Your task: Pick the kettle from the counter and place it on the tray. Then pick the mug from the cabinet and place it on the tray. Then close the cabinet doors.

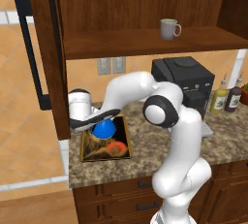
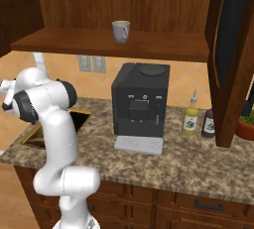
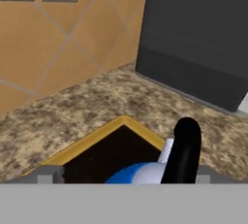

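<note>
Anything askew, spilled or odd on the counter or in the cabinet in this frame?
Nothing stands out. The kettle sits on the tray under the open end effector. The mug stands upright on the cabinet shelf, and the bottles by the coffee machine are upright, with no spill.

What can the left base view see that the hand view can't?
Left base view alone: the mug on the cabinet shelf, two bottles and the arm's end effector over the kettle. Hand view alone: the kettle's handle up close. Both: blue kettle on the tray, coffee machine, wall outlets, counter.
</note>
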### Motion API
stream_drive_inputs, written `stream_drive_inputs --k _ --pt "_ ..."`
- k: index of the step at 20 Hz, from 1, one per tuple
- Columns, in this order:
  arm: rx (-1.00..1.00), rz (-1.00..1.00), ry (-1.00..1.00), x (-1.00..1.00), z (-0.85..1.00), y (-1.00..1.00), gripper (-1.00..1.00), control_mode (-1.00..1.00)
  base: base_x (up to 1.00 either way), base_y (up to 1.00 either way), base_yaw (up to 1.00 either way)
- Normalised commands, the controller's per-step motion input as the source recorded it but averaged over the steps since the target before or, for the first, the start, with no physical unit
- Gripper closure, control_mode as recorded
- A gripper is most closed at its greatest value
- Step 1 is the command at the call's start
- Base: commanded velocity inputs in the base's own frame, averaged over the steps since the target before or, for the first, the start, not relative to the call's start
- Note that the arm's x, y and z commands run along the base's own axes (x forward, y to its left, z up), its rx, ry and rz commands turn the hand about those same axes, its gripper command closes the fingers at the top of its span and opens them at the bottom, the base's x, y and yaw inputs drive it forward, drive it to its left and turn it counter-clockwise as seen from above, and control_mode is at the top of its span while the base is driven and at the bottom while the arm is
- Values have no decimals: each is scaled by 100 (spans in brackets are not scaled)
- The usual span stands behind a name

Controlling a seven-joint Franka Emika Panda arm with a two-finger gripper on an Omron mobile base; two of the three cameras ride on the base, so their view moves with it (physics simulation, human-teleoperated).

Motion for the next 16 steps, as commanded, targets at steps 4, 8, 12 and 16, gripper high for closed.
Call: stream_drive_inputs --k 4,8,12,16 --pt "1 -2 -4 -36 15 0 -100 -100 0 0 0" --pt "1 -5 0 -28 9 0 -100 -100 0 0 0" --pt "6 -5 -3 -43 24 -18 -100 -100 0 0 0" --pt "6 0 -11 -69 58 -59 -100 -100 0 0 0"
